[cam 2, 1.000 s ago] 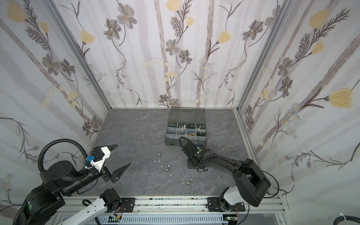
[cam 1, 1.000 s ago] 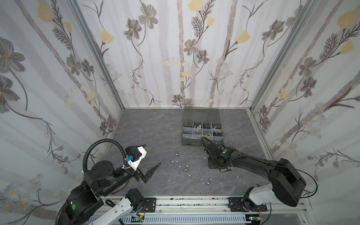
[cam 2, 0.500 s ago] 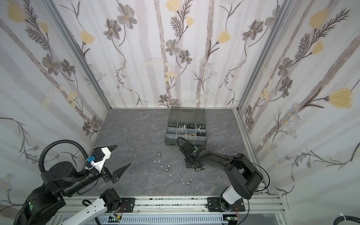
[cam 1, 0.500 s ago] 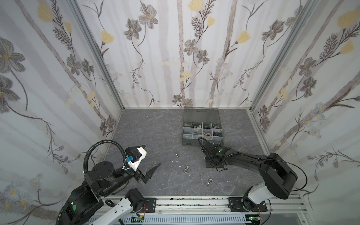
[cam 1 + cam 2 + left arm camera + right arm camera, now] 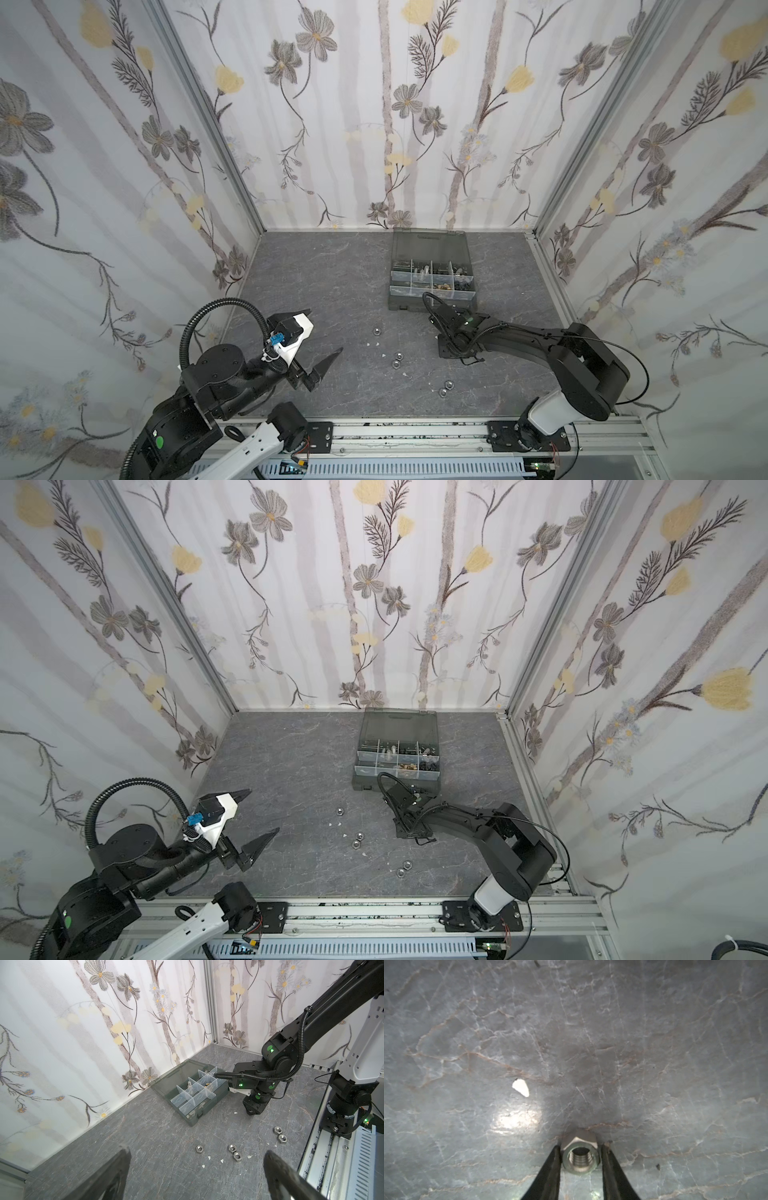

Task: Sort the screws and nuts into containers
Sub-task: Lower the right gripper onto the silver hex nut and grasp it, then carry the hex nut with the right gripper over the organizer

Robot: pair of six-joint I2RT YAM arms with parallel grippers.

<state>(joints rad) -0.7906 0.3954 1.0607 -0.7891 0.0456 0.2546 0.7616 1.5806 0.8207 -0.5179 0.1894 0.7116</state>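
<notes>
Grasping step: right gripper [image 5: 580, 1147] down on one silver hex nut [image 5: 580, 1157] lying on the desk [image 5: 654, 1043], near the organiser case [image 5: 415, 304].
Fingers [image 5: 550, 1172]: set against both flanks, apparently gripping (firmness unconfirmed).
Next move: lift clear, carry to a compartment [image 5: 405, 291] for nuts.

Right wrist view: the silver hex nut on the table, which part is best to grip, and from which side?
Grip the silver hex nut probably on two opposite flats, coming straight down. It lies flat on the table, threaded hole up, so its side faces are free; the right gripper straddles it this way.
</notes>
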